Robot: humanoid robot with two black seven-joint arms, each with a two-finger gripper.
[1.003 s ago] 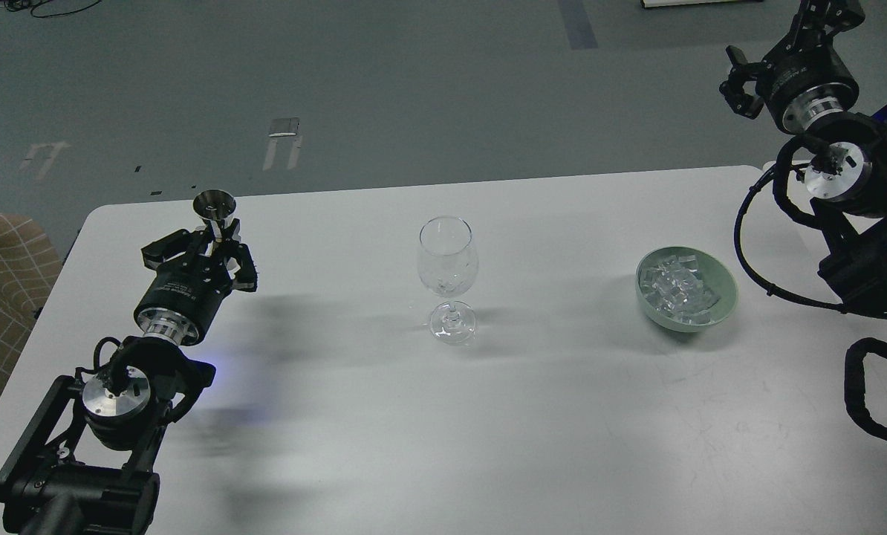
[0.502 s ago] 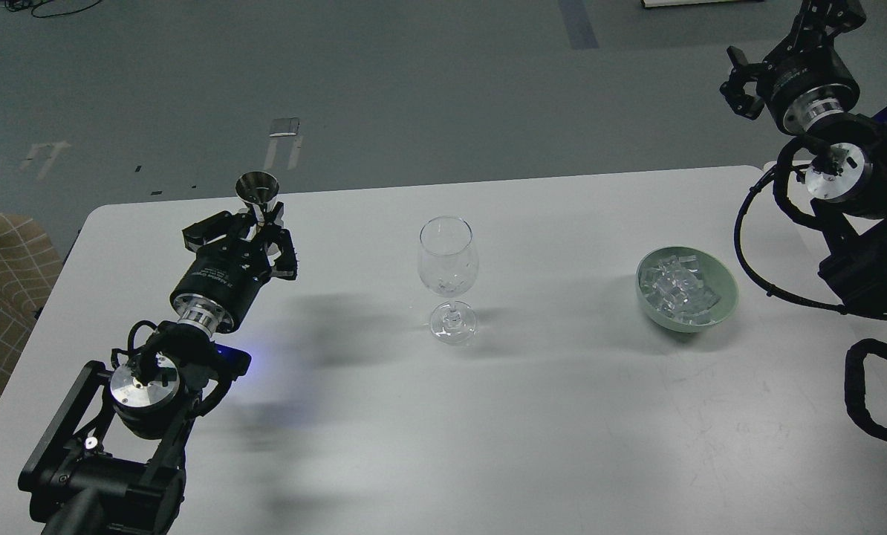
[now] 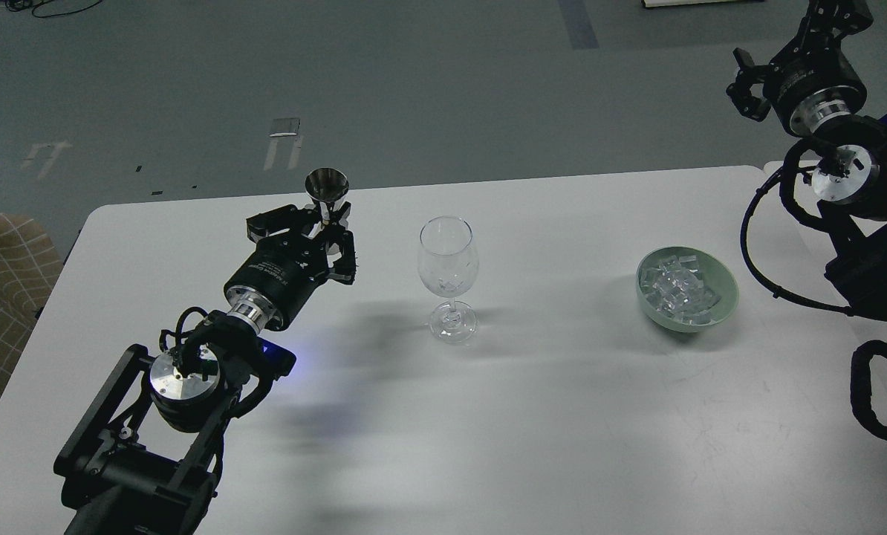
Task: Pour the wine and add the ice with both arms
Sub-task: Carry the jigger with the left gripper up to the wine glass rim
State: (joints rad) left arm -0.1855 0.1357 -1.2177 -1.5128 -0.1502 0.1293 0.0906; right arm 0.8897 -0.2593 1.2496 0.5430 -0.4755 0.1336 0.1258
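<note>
Steel, small and cone-shaped, the cup (image 3: 326, 186) was held upright by the left gripper (image 3: 323, 223), whose fingers were closed narrowly on its stem; no wine could be made out inside it. Cup and gripper were positioned above the white table (image 3: 533, 416), just left of the glass (image 3: 448, 279), without touching it. The glass stood upright near the table's middle, and whether anything lay in its bowl could not be told. Clear ice (image 3: 679, 288) was heaped in a green bowl (image 3: 724, 297), set well apart to the right of the glass. The right gripper (image 3: 833, 11) was raised beyond the table's far right corner, cut off by the picture's top edge, its fingers spread wide open.
</note>
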